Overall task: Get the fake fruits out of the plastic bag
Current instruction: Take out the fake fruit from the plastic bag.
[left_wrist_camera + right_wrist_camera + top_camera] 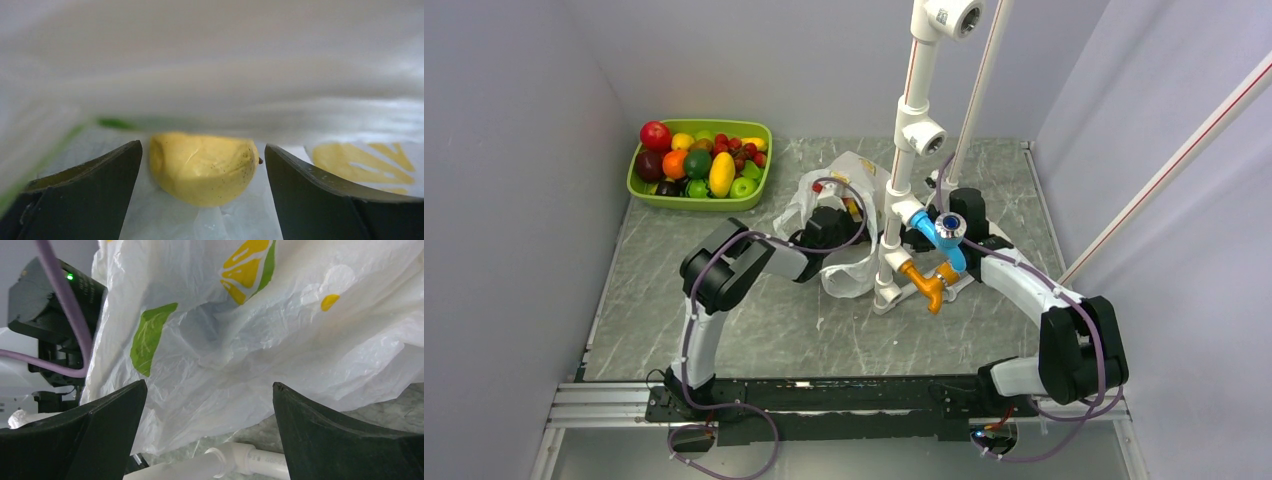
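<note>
Left end effector wide, inside plastic bag; yellow fruit straight ahead, long axis across the jaws. Right end effector wide, empty, outside bag.

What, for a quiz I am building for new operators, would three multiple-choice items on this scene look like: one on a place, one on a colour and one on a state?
1. Where does the lime-green tray stand on the table?
A. far left corner
B. near right corner
C. between the arm bases

2. What colour is the fruit in the gap of the left end effector?
A. red
B. yellow
C. purple

3. How does the right end effector stand?
A. open, facing the plastic bag
B. shut on a red apple
C. shut on a spoon

Answers:
1 A: the top view shows it at the far left.
2 B: the left wrist view shows yellow skin with dark specks.
3 A: the right wrist view shows both fingers wide apart, with the bag beyond them.
</note>
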Robot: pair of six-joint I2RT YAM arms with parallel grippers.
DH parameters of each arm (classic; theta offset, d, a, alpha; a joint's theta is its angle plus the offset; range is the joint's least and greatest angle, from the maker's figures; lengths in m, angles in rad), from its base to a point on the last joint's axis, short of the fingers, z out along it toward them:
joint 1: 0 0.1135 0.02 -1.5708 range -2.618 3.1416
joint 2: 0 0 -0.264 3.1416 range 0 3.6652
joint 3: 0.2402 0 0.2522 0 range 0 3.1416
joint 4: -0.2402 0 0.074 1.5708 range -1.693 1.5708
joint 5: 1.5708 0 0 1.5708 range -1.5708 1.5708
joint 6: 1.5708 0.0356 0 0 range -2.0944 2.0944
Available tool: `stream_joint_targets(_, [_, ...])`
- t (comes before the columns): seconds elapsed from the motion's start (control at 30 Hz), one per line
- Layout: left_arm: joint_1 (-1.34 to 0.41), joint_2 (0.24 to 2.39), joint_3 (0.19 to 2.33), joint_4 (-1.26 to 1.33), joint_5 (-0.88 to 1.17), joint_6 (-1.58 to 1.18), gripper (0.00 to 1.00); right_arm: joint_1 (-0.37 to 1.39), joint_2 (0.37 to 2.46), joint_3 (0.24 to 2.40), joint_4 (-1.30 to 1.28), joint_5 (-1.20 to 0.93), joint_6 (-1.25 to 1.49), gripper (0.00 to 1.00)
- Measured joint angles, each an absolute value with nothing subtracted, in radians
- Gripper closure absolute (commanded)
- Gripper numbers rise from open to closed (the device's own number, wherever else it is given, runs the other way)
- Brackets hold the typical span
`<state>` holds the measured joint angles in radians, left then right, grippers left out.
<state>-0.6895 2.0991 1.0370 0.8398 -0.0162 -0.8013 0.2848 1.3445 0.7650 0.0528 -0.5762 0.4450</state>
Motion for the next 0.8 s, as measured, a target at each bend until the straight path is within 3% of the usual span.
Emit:
stream_joint_targets(0.2, [-0.702,2.171,1.129,0.778,-0.015,-0.805,0.14,0.284,1.345,0.773,0.054,-0.553,0.448,0.01])
stream_joint_targets(0.5, [-0.704,2.206,1.199,0.74,-0.014,-0.797,0.63,0.284,1.343,0.783,0.055,-0.506,0.452,0.01])
stream_joint_targets(0.8, [-0.694,2.004,0.999,0.649,-0.002,-0.756,0.8,0.284,1.277,0.698,0.171,-0.472,0.489,0.01])
